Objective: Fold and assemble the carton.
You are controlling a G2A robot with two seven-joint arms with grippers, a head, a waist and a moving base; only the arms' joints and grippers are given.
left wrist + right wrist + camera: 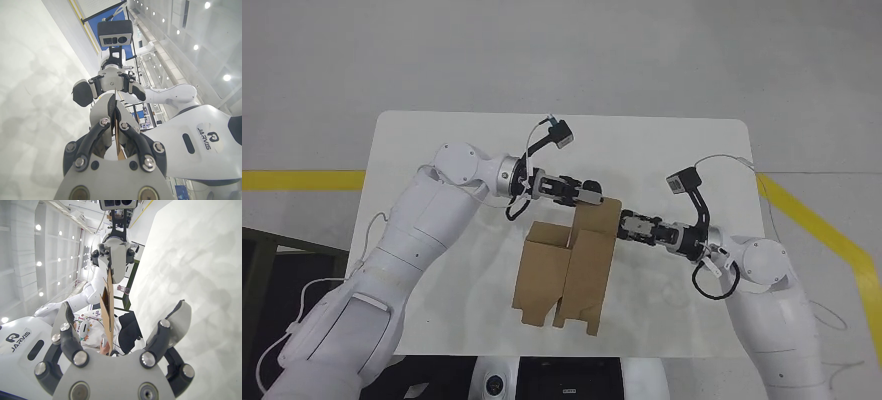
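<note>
While the carton (567, 275) is only partly squared up, I log the fold as in progress. Its loose flaps hang over the near side of the table (442, 140), and I cannot tell whether they touch it. Just beyond, at the carton's side, the right gripper (123, 306) stands released, its fingers (66, 313) spread wide and the cardboard edge running between them untouched. Farther out, the left gripper (114, 103) is clenched on the carton's far panel. Judgement: the next move calls for the right fingers to close squarely on that edge, then press the body open. A skewed bite risks creasing the panel.
</note>
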